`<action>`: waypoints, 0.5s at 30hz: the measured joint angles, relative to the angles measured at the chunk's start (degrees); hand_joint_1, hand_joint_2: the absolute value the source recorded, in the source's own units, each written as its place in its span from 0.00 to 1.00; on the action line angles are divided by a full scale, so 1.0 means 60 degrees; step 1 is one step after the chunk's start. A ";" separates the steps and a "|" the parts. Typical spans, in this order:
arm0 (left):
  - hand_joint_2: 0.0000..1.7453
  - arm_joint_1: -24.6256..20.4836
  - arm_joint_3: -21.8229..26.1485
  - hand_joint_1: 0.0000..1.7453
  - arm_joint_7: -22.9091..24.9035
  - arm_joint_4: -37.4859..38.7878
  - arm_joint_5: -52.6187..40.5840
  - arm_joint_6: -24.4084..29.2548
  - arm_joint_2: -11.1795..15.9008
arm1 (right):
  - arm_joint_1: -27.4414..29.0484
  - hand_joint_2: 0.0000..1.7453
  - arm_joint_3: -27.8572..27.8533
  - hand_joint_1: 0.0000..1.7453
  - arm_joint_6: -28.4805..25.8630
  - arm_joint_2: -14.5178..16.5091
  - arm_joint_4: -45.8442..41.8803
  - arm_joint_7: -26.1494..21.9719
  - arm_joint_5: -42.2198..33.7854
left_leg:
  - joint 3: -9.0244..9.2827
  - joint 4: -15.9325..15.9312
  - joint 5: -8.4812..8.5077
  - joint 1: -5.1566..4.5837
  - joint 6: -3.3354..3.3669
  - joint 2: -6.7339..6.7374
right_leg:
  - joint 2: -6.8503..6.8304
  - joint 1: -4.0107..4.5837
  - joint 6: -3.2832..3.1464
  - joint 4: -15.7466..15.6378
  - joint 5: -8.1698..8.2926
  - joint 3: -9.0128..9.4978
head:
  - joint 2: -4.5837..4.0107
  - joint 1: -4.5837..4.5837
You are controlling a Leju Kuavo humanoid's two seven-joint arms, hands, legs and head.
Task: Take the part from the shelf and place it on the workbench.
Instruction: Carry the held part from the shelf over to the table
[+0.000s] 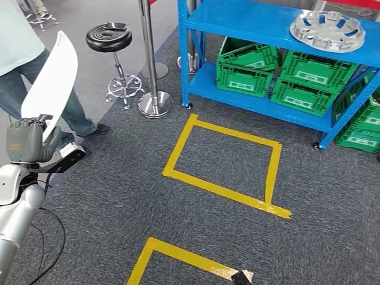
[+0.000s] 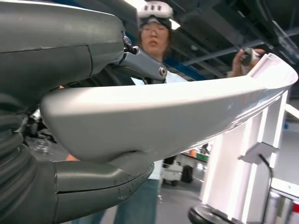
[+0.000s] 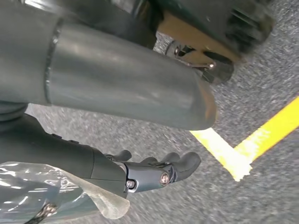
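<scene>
The left hand (image 1: 33, 142) holds the white part (image 1: 51, 80) between its fingers (image 2: 102, 184), already off the shelf (image 1: 269, 27). The right hand (image 3: 116, 98) hangs with loose fingers, holding nothing. Placing on the tabletop remains.

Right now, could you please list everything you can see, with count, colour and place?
part: one, white, curved, held up in the left hand.
shelf: one, blue, far right.
hubcap: one, silver, on the shelf's top level.
crates: several, green, on the lower level.
tape squares: two, yellow, on the grey carpet.
stool: one, black seat, beyond the left arm.
post: one, chrome, beside the stool.
person: one, pale top and jeans, far left.
left hand: grey, grips the part.
right hand: grey, over the carpet near tape, holding nothing.
</scene>
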 joint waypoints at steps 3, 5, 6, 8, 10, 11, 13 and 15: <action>1.00 0.0054 0.0048 1.00 -0.0073 -0.0003 0.0138 0.0078 0.0098 | 0.0007 0.00 0.0000 0.00 -0.0012 -0.0003 0.0000 0.0001 -0.0017 | -0.0122 -0.0020 0.0106 0.0069 -0.0214 -0.0362 | 0.0101 -0.0001 -0.0082 -0.0406 0.0018 0.0257 | 0.0002 -0.0010; 1.00 0.0144 0.0107 1.00 -0.0107 -0.0003 0.0196 0.0110 0.0193 | 0.0005 0.00 0.0000 0.00 -0.0009 -0.0005 0.0000 0.0006 -0.0026 | -0.0202 0.0080 0.0040 0.0079 -0.0311 -0.0171 | -0.0146 -0.0006 -0.0204 -0.0506 0.0088 0.0306 | 0.0001 -0.0028; 1.00 0.0158 0.0130 1.00 -0.0113 -0.0003 0.0207 0.0120 0.0230 | 0.0003 0.00 0.0000 0.00 -0.0006 -0.0005 0.0000 0.0003 -0.0026 | -0.0332 0.0356 -0.0139 0.0068 -0.0350 0.0102 | -0.0284 -0.0014 -0.0261 -0.0561 0.0118 0.0331 | 0.0000 -0.0049; 1.00 0.0168 0.0150 1.00 -0.0119 -0.0003 0.0221 0.0145 0.0254 | 0.0020 0.00 0.0000 0.00 0.0000 -0.0009 0.0000 -0.0003 -0.0026 | -0.0846 0.1486 -0.0739 0.0083 -0.0430 0.0669 | -0.0577 0.0006 -0.0330 -0.0601 0.0123 0.0349 | -0.0001 -0.0088; 1.00 0.0227 0.0150 1.00 -0.0126 -0.0001 0.0227 0.0154 0.0252 | 0.0043 0.00 0.0000 0.00 0.0005 -0.0016 0.0000 0.0000 -0.0026 | -0.1318 0.2560 -0.1129 0.0145 -0.0506 0.0812 | -0.0877 0.0023 -0.0345 -0.0597 0.0102 0.0341 | -0.0001 -0.0094; 1.00 0.0261 0.0150 1.00 -0.0128 0.0000 0.0228 0.0154 0.0253 | 0.0048 0.00 0.0000 0.00 0.0008 -0.0020 0.0000 0.0000 -0.0026 | -0.1335 0.2648 -0.1076 0.0172 -0.0533 0.0836 | -0.1021 0.0024 -0.0339 -0.0595 0.0090 0.0340 | -0.0001 -0.0095; 1.00 0.0289 0.0155 1.00 -0.0128 -0.0001 0.0230 0.0154 0.0258 | 0.0042 0.00 0.0000 0.00 0.0015 -0.0021 0.0000 0.0000 -0.0026 | -0.0806 0.1710 -0.0534 0.0200 -0.0563 0.1029 | -0.1290 0.0025 -0.0299 -0.0584 0.0049 0.0369 | -0.0001 -0.0096; 1.00 0.0275 0.0163 1.00 -0.0129 -0.0003 0.0235 0.0156 0.0262 | 0.0026 0.00 0.0000 0.00 0.0010 -0.0025 0.0000 0.0000 -0.0026 | -0.0146 0.0485 -0.0155 0.0130 -0.0509 0.1454 | -0.1527 0.0069 -0.0208 -0.0557 -0.0025 0.0409 | 0.0000 -0.0096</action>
